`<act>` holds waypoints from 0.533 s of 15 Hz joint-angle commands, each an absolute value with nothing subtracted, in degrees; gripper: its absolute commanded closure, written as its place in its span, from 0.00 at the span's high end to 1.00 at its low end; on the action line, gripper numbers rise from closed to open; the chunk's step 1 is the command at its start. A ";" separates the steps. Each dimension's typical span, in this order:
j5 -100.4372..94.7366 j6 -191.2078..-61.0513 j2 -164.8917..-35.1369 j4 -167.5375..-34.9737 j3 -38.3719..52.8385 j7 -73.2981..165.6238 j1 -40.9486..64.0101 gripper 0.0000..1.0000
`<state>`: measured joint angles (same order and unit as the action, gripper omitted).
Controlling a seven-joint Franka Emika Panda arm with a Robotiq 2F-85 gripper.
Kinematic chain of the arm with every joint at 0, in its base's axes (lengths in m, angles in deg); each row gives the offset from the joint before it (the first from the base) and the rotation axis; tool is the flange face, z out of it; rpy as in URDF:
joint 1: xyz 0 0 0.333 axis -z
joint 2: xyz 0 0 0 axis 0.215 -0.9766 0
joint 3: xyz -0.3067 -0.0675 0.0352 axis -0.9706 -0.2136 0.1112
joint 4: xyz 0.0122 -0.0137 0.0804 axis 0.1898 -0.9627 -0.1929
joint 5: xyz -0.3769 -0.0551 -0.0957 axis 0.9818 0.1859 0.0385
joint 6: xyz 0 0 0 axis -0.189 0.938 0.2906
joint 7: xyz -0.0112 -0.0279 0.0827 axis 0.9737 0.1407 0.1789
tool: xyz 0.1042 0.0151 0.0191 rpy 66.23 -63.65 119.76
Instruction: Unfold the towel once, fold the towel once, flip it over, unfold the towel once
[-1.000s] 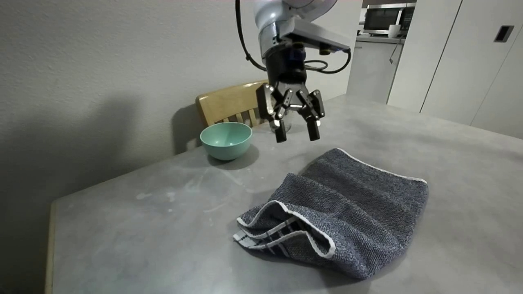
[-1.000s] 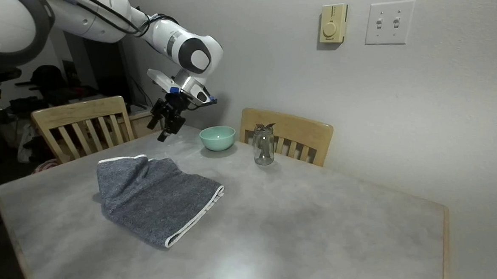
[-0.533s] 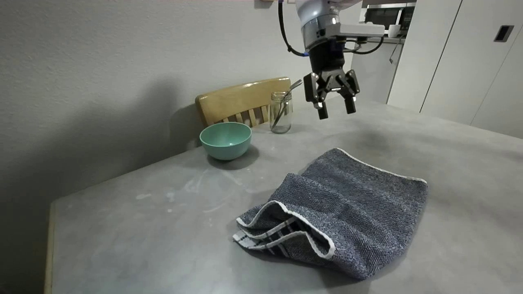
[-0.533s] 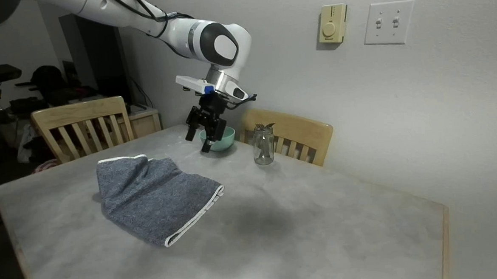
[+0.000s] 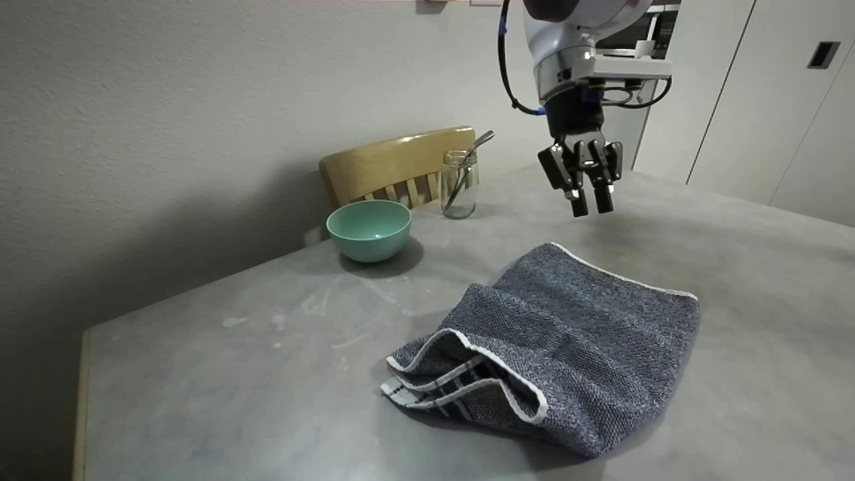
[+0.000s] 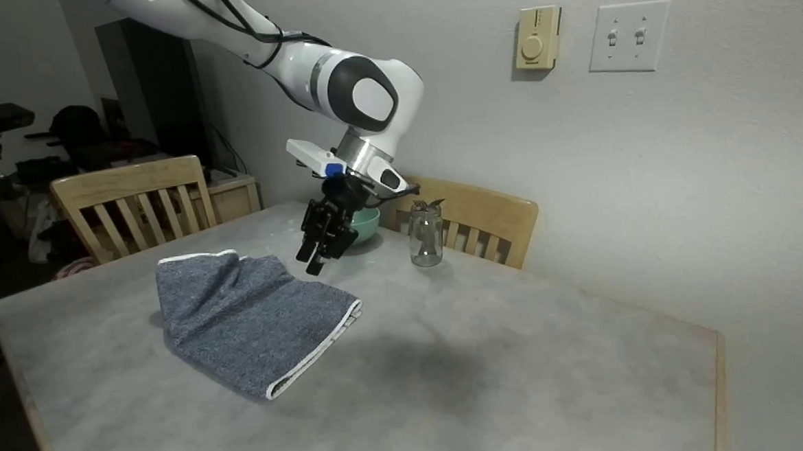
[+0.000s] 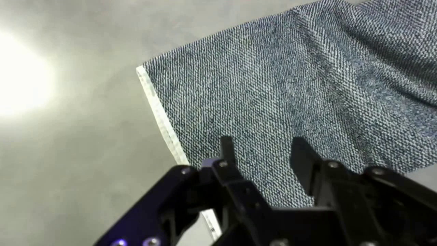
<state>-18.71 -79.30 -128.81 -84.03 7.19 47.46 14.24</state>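
The blue-grey towel (image 5: 568, 334) lies folded on the table, its white-edged layers rumpled and raised at one end, where a striped underside shows. In an exterior view the same towel (image 6: 255, 315) has its straight white-edged end towards the jar side. My gripper (image 5: 592, 206) hangs above the table near that straight end, apart from the cloth. In the wrist view the gripper (image 7: 263, 145) is part-way open, its fingers (image 7: 227, 150) spread with only a view of the towel (image 7: 232, 89) below between them. Nothing is held.
A teal bowl (image 5: 369, 230) and a glass jar (image 6: 426, 238) with utensils stand along the wall side of the table. Behind them is a wooden chair (image 5: 401, 164); another chair (image 6: 138, 191) stands at a farther side. The wall runs close behind the arm.
The gripper has swung away from the bowl side towards the towel's straight end, lately dropping lower. Its fingers have come closer together. The towel has stayed put.
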 commanded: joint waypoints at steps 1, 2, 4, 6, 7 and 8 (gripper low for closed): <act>-22.09 -83.44 -124.06 -92.68 8.12 49.99 16.32 0.16; -22.80 -86.44 -123.40 -94.22 8.29 48.85 16.55 0.10; -25.21 -90.51 -123.53 -95.63 9.20 46.44 17.54 0.01; -26.95 -93.60 -124.09 -96.46 10.21 43.76 18.18 0.00; -27.24 -94.45 -124.49 -96.54 10.63 42.46 18.28 0.00; -27.05 -95.14 -125.00 -96.42 11.03 41.12 18.26 0.00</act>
<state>-26.05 -91.70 -125.98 -93.48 8.93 44.99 16.90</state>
